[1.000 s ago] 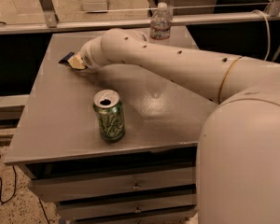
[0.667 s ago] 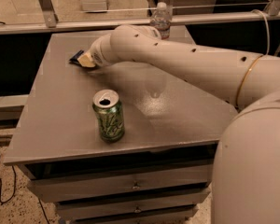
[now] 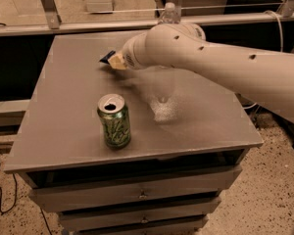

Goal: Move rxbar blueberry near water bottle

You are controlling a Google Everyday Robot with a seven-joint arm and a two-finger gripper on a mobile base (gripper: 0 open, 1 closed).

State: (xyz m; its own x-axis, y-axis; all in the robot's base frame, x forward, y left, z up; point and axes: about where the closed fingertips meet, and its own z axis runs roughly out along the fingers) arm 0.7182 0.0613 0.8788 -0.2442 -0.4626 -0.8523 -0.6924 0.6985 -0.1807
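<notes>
Pincer point(image 3: 113, 60) clenched on the small navy-blue wrapped rxbar blueberry point(image 3: 106, 58), over far-centre of grey worktop point(image 3: 63, 106). Clear plastic water bottle point(image 3: 169, 12) stood farther right, partly behind the white arm point(image 3: 210, 67). Green soda can point(image 3: 114, 121) at near side.

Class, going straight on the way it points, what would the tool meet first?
Likely the tabletop: the tool, holding the rxbar blueberry above the table, points picture-left and down; the can stands off that line.

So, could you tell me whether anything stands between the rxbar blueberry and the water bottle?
Nothing visible on the table does. The gripper, over the table's rear left, holds the rxbar blueberry; only the robot's own arm covers the stretch to the water bottle. The green can stands well forward.
</notes>
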